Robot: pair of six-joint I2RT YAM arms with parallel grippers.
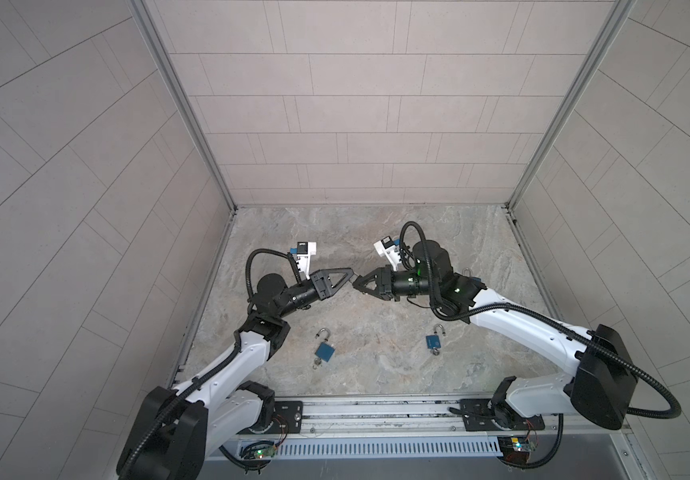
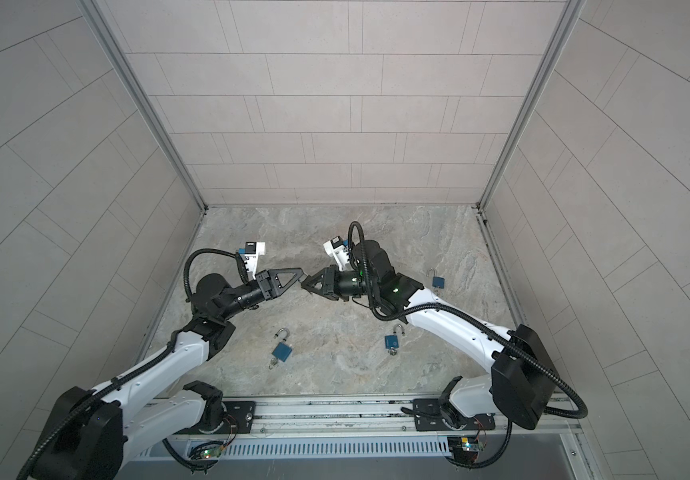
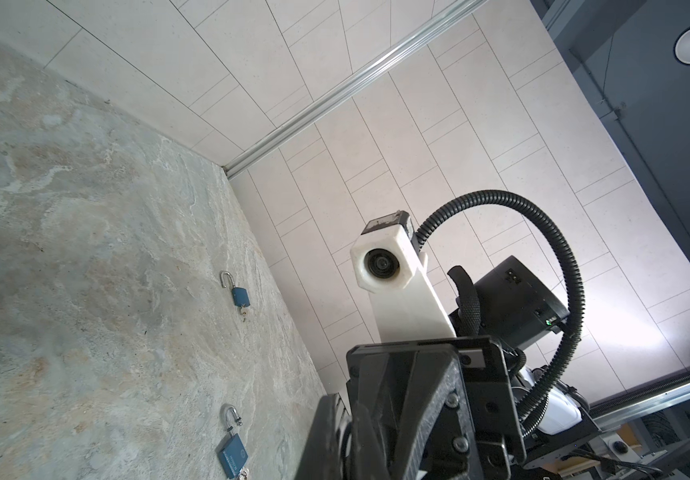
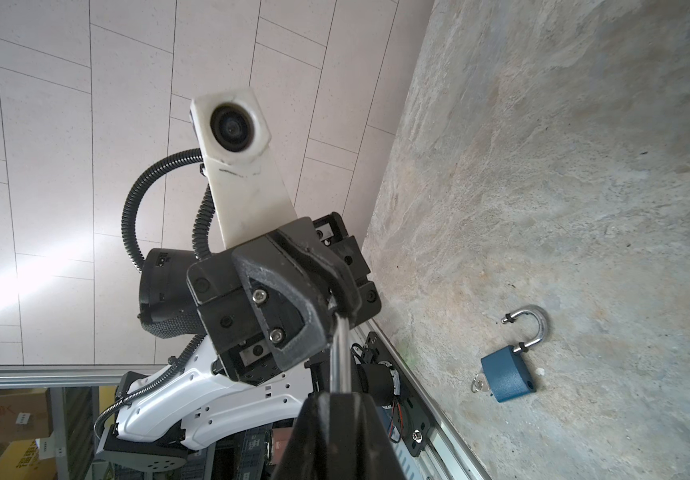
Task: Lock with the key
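One stone-patterned worktop (image 1: 376, 232) carries everything. Above its middle, two grippers meet tip to tip. The right gripper (image 1: 358, 285) pinches a thin silver bar. The left gripper (image 1: 351, 272), fingers pressed together, touches the bar's end. Three blue padlocks lie open and well apart on the worktop: near-left padlock (image 1: 324, 351), near-right padlock (image 1: 434, 341) and far-right padlock (image 2: 438, 282). Each has a key (image 4: 480, 386) in its base.

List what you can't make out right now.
- What the silver bar belongs to: the right gripper covers its base in the right wrist view.
- Far padlock: mostly behind the right arm in a top view.
- Left gripper grip on the bar: too small in both top views.
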